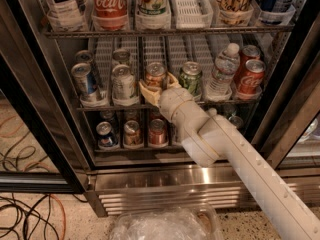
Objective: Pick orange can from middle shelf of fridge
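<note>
The orange can (155, 73) stands upright at the front of a centre lane on the middle shelf (105, 105) of the fridge (165, 181). It has a coppery body and a silver top. My gripper (158, 85) reaches in from the lower right on a white arm (235, 159). It is closed, with its tan fingers (148, 92) on either side of the can's lower part. The wrist hides the can's base.
A green can (191, 78) stands just right of the orange can, then a water bottle (221, 69) and red Coca-Cola cans (249, 76). Silver cans (123, 83) stand to the left. More cans stand in the rack above. Cables (25, 214) lie on the floor.
</note>
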`<state>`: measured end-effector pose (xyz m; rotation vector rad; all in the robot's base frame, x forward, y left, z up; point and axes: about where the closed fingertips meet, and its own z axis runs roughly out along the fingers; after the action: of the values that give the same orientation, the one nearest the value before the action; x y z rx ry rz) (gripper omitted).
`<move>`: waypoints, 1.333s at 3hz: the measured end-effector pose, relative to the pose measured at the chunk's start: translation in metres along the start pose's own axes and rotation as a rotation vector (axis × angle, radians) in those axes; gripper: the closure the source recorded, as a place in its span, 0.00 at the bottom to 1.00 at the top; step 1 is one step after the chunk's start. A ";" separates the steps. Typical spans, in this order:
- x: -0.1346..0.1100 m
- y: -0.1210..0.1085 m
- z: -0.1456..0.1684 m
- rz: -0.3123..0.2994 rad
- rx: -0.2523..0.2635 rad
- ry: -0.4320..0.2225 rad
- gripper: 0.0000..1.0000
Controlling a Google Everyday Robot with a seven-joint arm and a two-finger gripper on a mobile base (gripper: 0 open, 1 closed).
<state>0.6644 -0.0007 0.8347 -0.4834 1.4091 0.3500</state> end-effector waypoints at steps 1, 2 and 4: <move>-0.004 0.000 0.000 -0.004 -0.002 -0.005 1.00; -0.019 0.001 0.000 -0.016 -0.007 -0.034 1.00; -0.052 0.003 -0.003 -0.030 -0.017 -0.106 1.00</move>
<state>0.6534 0.0026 0.8851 -0.4927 1.2959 0.3585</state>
